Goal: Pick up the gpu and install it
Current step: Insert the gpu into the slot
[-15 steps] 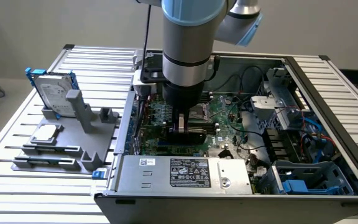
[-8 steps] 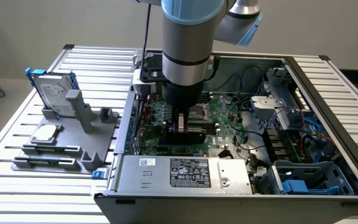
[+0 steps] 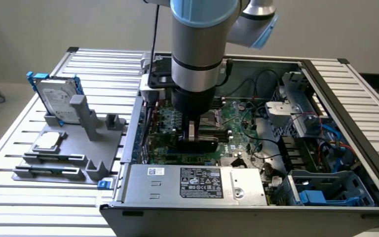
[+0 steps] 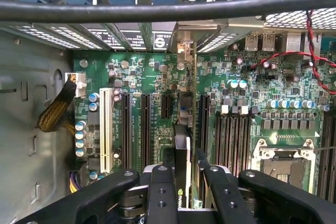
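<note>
Gpu [image 4: 181, 148] gripped in the hand [image 4: 185, 179] — motherboard slots [image 4: 145, 129] either side.

Bright, even light; soft shadows

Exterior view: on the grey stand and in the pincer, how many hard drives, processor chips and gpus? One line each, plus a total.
Hard drive: 1, upright on the stand
Processor chip: 1, flat on the stand
gpu: 1, gripped in the pincer
Total: 3
</note>
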`<state>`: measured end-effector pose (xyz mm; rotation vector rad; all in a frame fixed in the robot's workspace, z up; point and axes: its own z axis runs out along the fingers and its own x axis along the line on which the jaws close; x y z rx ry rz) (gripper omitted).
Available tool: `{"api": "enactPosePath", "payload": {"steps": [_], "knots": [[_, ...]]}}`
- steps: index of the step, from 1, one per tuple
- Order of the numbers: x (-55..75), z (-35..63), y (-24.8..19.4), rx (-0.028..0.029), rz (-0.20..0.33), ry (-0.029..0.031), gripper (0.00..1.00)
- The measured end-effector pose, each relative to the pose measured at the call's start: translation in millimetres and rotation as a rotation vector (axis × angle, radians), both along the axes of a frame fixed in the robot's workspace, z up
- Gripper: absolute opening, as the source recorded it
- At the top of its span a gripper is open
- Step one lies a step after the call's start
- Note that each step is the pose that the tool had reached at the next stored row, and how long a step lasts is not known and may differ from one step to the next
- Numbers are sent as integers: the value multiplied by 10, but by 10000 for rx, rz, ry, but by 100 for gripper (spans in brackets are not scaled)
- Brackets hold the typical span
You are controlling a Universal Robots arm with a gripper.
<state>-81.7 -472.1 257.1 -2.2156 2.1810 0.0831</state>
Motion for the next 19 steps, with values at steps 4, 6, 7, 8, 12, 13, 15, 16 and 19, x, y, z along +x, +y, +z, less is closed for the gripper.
{"api": "enactPosePath", "payload": {"steps": [4,6,7,8,12,13,15,16,19], "knots": [[1,0,-4,5,6,14,26],[1,5,-5,20,8,29,26],[1,12,-5,30,7,37,27],[2,24,-5,42,7,47,33],[2,90,-5,69,6,94,46],[3,110,-5,71,7,108,46],[6,172,-5,77,7,127,46],[8,207,-5,79,8,135,46],[10,314,-5,79,6,148,46]]}}
